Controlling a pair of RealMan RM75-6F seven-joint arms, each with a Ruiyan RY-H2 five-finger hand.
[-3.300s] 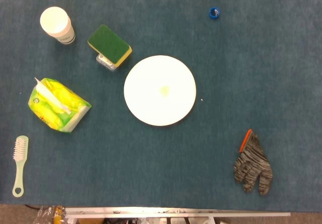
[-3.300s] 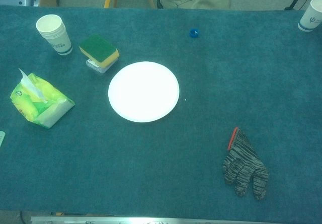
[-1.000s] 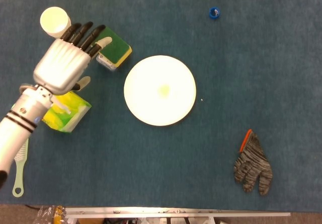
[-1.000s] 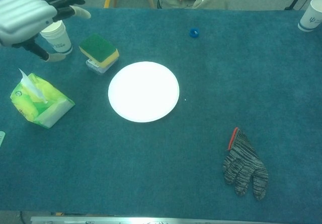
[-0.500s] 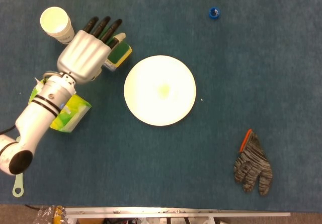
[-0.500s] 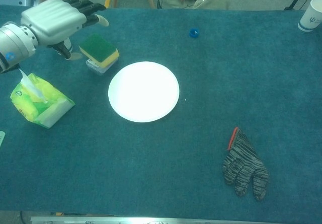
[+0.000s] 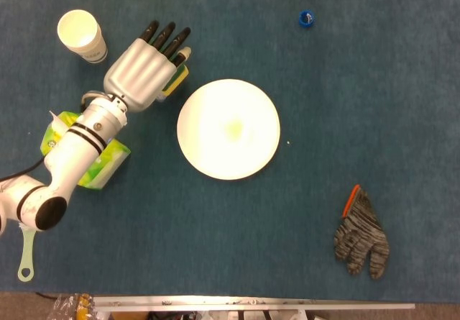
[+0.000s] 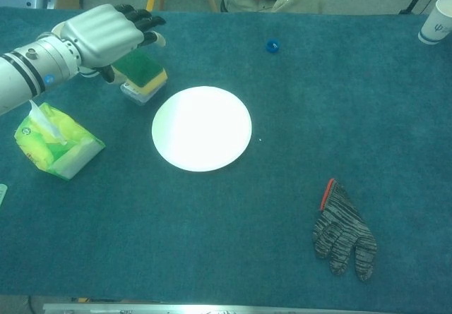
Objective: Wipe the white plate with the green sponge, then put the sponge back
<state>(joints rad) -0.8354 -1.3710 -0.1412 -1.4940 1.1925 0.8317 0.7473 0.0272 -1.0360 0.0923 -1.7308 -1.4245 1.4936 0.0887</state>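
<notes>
Your left hand (image 7: 142, 70) hovers over the green sponge (image 8: 143, 70), fingers (image 7: 167, 38) apart, at ten o'clock from the white plate (image 7: 228, 129).

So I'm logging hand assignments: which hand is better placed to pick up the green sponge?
The left hand. It is already spread above the green sponge on its small holder, beside the white plate. The right hand is not in either view.
</notes>
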